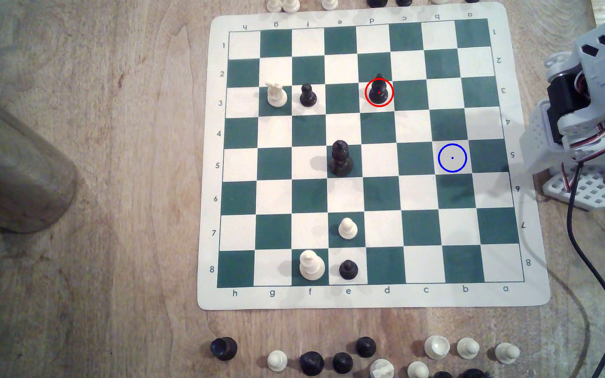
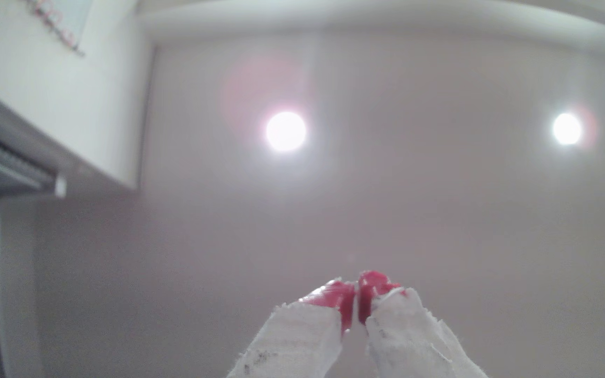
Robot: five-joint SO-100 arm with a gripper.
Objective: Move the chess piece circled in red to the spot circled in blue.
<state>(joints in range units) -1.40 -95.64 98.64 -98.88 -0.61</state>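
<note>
Right, your chess piece [image 1: 379, 91] stands upright on a cream square of the chessboard [image 1: 363, 160], up toward one o'clock from the board's middle in the exterior view. You can tell it by its glossy black body: a round base, a bulge above that, and a slim top that tapers to a point. A thin red ring with a red dot is drawn around it. It is taller than the round-headed black pawn [image 1: 307, 95] that sits two squares off at nine o'clock from it, and shorter than the crowned black piece [image 1: 340, 158] standing near the board's middle.

The spot [image 1: 452, 157] you want is a bare cream square marked with a thin blue ring and a blue centre dot, at about four o'clock from the chess piece and well apart from it. No piece is touching it.

The arm [image 1: 592, 109] is folded at the three o'clock edge of the exterior view, off the board, beside the spot's row.

In the wrist view you see the gripper [image 2: 356, 298] pointing up at a pale ceiling with two round lights [image 2: 285, 131]. Its red fingertips [image 2: 333, 296] are pressed together with nothing between them, and white tape wraps the fingers below the tips.
</note>
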